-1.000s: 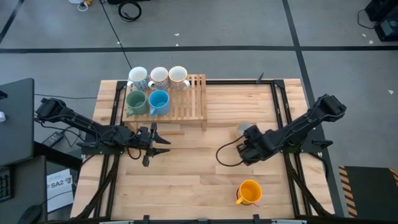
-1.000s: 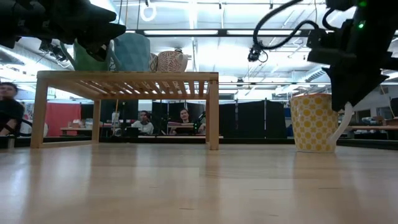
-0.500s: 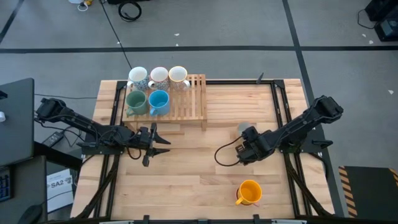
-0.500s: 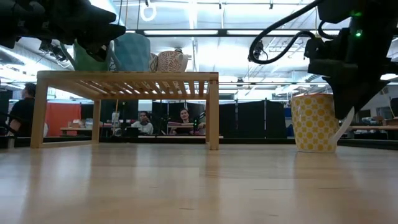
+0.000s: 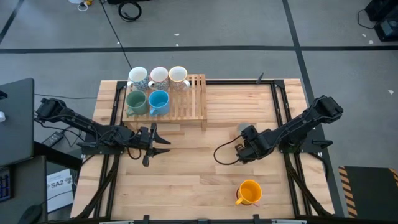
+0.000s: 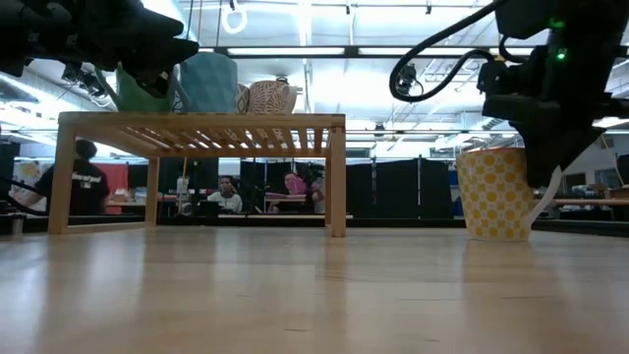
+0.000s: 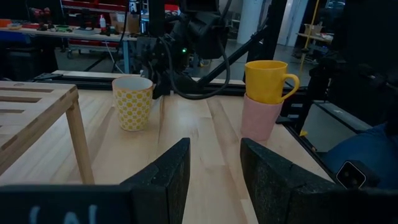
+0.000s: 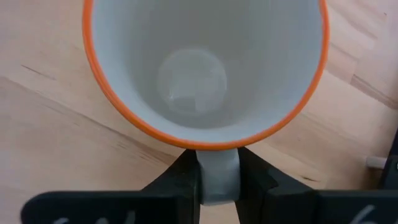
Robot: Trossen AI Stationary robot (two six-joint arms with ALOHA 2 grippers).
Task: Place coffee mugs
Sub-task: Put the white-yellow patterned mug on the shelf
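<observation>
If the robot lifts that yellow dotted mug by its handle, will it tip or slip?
The yellow dotted mug looks like hard glazed ceramic, so probably stiff and a bit slippery. The right gripper has its jaws on the handle only, so the mug may tilt toward its bowl. It looks empty inside, so likely fairly light.

pale wooden plank surface (image 5: 205, 180), smooth with a satin sheen and faint grain. slatted light wooden rack (image 6: 201, 126), matt and unpainted. glazed ceramic mug with yellow dot pattern, orange rim and glossy white inside (image 8: 205, 68), handle pinched between matt black plastic fingers (image 8: 180, 180). glossy orange-yellow ceramic mug (image 7: 268, 81) stacked on a matt pink ceramic mug (image 7: 259, 118). shiny glazed green mug (image 5: 136, 101) and blue mug (image 5: 159, 100). dull black fingers (image 7: 166, 174) with a slightly grainy finish. grey floor (image 5: 205, 25), smooth and matt.
</observation>
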